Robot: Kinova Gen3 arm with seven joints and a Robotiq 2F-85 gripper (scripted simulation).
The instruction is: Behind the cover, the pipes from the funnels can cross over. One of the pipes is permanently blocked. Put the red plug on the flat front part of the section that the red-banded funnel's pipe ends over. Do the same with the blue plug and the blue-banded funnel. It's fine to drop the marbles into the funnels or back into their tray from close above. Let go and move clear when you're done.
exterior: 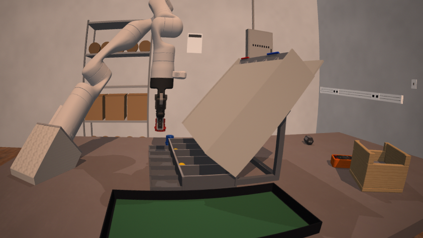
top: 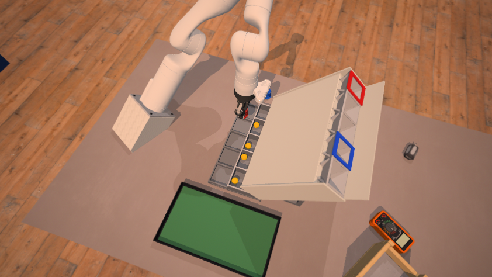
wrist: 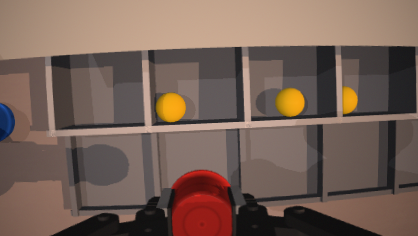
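Note:
My gripper (top: 242,114) (exterior: 160,125) (wrist: 201,203) points down, shut on the red plug (top: 245,113) (exterior: 160,129) (wrist: 201,217). It holds the plug above the far end of the flat front sections (top: 234,140) (wrist: 280,175). The blue plug (top: 267,94) (exterior: 169,140) (wrist: 5,121) stands on the table beyond the tray's far end. Behind the flat parts, the far-end section (wrist: 95,100) shows no marble; several others show one yellow marble (top: 256,124) (wrist: 171,107) each. The red band (top: 363,96) (exterior: 244,57) marks the far-end funnel, the blue band (top: 352,159) (exterior: 273,53) one nearer the other end. The cover hides the pipes.
The sloped beige cover (top: 292,137) (exterior: 224,109) rises over the sections' rear. A black-rimmed green tray (top: 217,194) (exterior: 189,194) lies at the near side. A multimeter (top: 382,220) (exterior: 340,162), a wooden box (exterior: 384,179) and a small dark object (top: 411,151) (exterior: 308,140) are right of the cover.

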